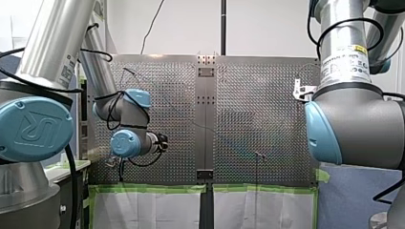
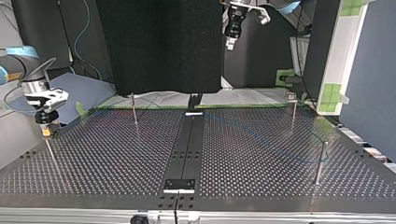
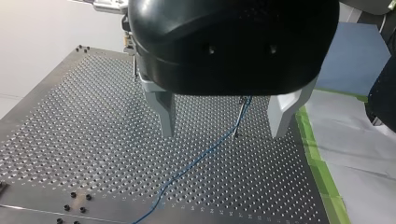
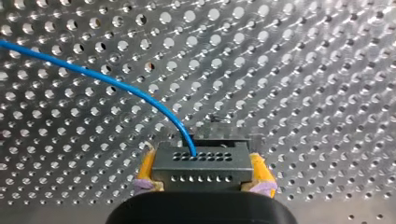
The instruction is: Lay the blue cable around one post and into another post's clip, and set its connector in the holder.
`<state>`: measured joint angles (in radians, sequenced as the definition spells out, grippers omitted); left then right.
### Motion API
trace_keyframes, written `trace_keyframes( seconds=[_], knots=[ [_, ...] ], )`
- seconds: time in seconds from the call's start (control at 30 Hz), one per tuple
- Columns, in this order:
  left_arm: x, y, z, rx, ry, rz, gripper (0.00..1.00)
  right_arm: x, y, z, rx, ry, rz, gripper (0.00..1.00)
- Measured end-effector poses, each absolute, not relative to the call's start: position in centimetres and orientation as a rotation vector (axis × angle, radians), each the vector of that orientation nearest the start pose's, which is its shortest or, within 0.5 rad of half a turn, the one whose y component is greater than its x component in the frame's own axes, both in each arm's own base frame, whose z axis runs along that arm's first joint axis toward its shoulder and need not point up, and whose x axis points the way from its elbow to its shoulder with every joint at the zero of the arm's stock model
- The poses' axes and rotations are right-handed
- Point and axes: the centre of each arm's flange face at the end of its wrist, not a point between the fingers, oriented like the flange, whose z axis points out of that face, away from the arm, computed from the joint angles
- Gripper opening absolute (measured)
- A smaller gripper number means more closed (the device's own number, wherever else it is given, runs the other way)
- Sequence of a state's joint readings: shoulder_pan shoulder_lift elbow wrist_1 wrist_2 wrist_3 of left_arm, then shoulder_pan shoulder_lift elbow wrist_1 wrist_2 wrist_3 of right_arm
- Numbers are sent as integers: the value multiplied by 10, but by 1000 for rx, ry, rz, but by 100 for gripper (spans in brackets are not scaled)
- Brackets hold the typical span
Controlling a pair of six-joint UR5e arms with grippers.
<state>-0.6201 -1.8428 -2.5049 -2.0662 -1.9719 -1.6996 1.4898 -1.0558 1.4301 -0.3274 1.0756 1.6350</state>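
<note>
Silver arms (image 1: 52, 43), blue caps (image 1: 33, 129), yellow-padded right gripper (image 4: 203, 169)

1. The perforated table (image 2: 116, 158) is a grey metal plate covered in rows of small holes.
2. A dark strip (image 2: 189, 144) runs across the table's middle, from one edge to the opposite one.
3. Green tape (image 1: 153, 189) lines one edge of the table.
4. A white sheet (image 1: 148, 210) lies just past that taped edge of the table.
5. A blue mat (image 3: 357, 56) lies off a corner of the table.
6. A black panel (image 2: 163, 46) stands behind the table.

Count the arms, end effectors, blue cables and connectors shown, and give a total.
Arms: 2, my left arm and my right arm
End effectors: 2, left end effector and right end effector
Blue cable: 1
Connector: 1
Total: 6
</note>
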Motion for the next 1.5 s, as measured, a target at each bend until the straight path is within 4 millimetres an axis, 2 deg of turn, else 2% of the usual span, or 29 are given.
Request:
trace_keyframes(
  seconds=[0.57,1.37,1.43,1.47,1.5],
  knots=[
    [215,-270,95,117,1691,-220,98,129,-677,294,1511,-1056,1559,0],
    [218,-268,95,110,1690,-215,98,131,-677,295,1518,-1043,1559,0],
    [218,-268,95,110,1690,-214,98,132,-677,294,1519,-1044,1557,4],
    [218,-268,95,109,1691,-214,98,132,-677,294,1518,-1044,1555,13],
    [218,-268,95,109,1691,-213,98,133,-677,294,1518,-1045,1553,28]
  ],
)
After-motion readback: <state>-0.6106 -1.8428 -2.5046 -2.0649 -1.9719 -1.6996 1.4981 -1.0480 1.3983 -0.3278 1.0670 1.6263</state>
